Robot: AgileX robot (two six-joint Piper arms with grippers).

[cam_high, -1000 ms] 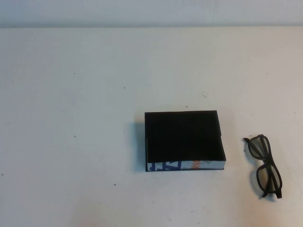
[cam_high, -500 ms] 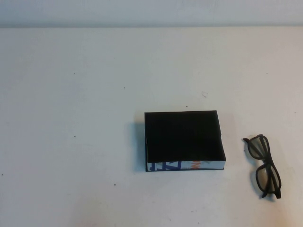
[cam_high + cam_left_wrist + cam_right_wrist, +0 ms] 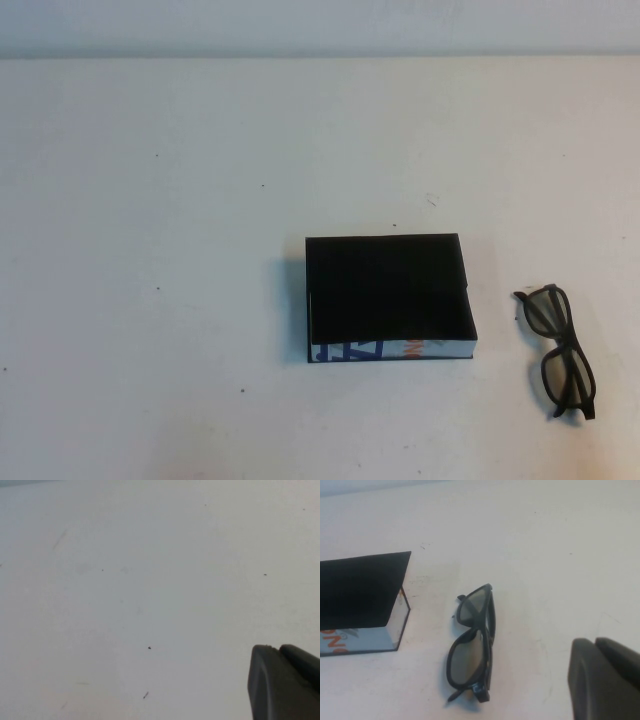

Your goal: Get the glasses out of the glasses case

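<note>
Glasses (image 3: 558, 350) lie flat on the white counter (image 3: 180, 250), out of the glasses case (image 3: 388, 297) and just beside it on the robot's right, a clear gap between them. Arms look folded, frame long axis running roughly near-to-far, lenses greyish. Case sits right of counter centre, black top face up, white front edge with blue lettering and a small orange mark facing the robot. Neither arm shows in the high view, both pulled back off the work area. Right wrist view: glasses (image 3: 472, 641) again, resting on the counter (image 3: 560, 555) near one corner of the case (image 3: 362, 597), not touching it; the case's pale side panel with orange print is visible. Right tool (image 3: 604, 679) appears only as a dark finger block at the picture's corner, hovering above bare counter well clear of the glasses, nothing between or against it; it is closed, both fingers together. Left wrist view: left tool (image 3: 283, 682) likewise a dark block at the corner over plain counter (image 3: 125, 580) with a few small dark specks, no task object nearby, well apart from case and glasses; also closed, both fingers together. Both cameras look down at a slant on the surface, tools held off it.
</note>
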